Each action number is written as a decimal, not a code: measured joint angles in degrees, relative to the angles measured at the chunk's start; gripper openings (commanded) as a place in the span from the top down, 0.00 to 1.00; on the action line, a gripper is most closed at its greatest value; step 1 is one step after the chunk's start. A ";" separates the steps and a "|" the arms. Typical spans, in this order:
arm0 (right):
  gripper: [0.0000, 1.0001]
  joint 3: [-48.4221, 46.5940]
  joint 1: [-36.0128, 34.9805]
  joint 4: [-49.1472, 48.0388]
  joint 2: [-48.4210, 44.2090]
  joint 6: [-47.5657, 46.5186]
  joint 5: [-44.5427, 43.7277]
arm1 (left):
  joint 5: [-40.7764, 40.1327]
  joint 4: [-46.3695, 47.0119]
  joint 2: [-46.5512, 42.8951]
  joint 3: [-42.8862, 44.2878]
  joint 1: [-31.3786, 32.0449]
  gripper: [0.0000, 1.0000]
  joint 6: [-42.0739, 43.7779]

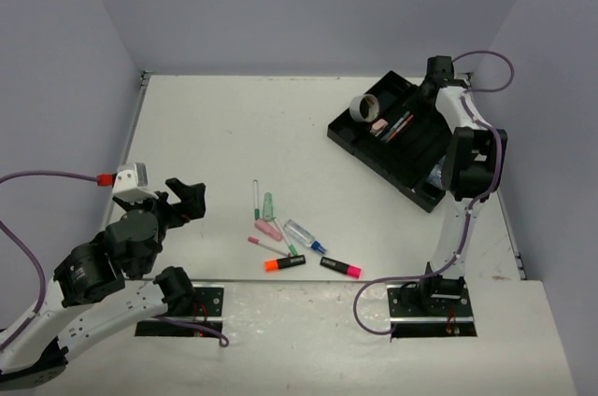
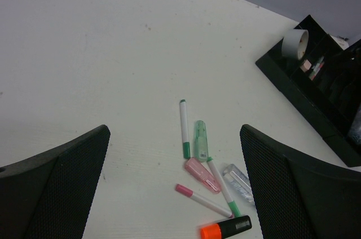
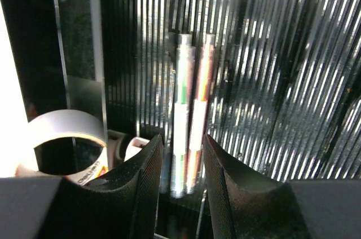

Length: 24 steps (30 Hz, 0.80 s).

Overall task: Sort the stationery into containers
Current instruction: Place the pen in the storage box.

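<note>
Near the middle of the counter's near edge the unsorted stationery (image 1: 268, 227) lies in a loose cluster: a white pen with a green tip (image 2: 184, 129), a pink eraser (image 2: 202, 175), a clear blue-ended piece (image 1: 305, 235), and two black highlighters, one orange-capped (image 1: 284, 263), one pink-capped (image 1: 341, 268). Toward the far right corner sits the black tray (image 1: 420, 144), holding a grey tape ring (image 1: 364, 108) and two striped pens (image 3: 190, 98) side by side on a ribbed compartment floor. The right gripper (image 3: 181, 140) straddles those pens, probably to lay one down; whether it pinches or has let go I cannot tell. The left gripper (image 2: 174, 132) hovers spread wide and empty, facing the cluster, idle and held still high above the counter.
</note>
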State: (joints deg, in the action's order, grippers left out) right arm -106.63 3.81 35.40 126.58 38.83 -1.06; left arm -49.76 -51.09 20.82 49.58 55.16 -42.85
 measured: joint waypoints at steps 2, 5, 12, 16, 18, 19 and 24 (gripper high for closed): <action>0.63 -0.42 0.00 0.06 -0.01 -0.08 0.31 | 0.00 0.00 0.00 0.00 0.00 0.00 -0.02; 0.64 -0.57 -0.09 0.26 -0.36 -0.29 0.52 | -0.01 0.00 0.00 0.00 0.00 0.00 -0.02; 0.64 8.11 -4.91 -1.47 -13.11 -3.76 0.05 | -0.02 0.00 0.08 0.00 0.00 0.00 -0.02; 0.65 15.91 -17.13 -3.99 -27.33 -6.70 -1.29 | -0.12 -0.03 0.66 0.00 0.00 0.00 -0.03; 0.65 20.19 -23.83 -5.65 -33.23 -7.83 -1.49 | -0.19 -0.03 0.94 0.00 0.00 0.00 -0.04; 0.64 22.23 -27.22 -6.54 -35.35 -8.26 -1.80 | -0.22 -0.02 1.07 0.00 0.00 0.00 -0.04; 0.52 31.46 -40.47 -7.79 -36.74 -10.83 -2.73 | -0.23 -0.04 1.51 0.00 0.00 0.00 -0.04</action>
State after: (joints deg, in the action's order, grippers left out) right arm -75.17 -36.66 27.61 89.84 28.00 -3.78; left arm -49.98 -51.13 22.33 49.58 55.16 -42.89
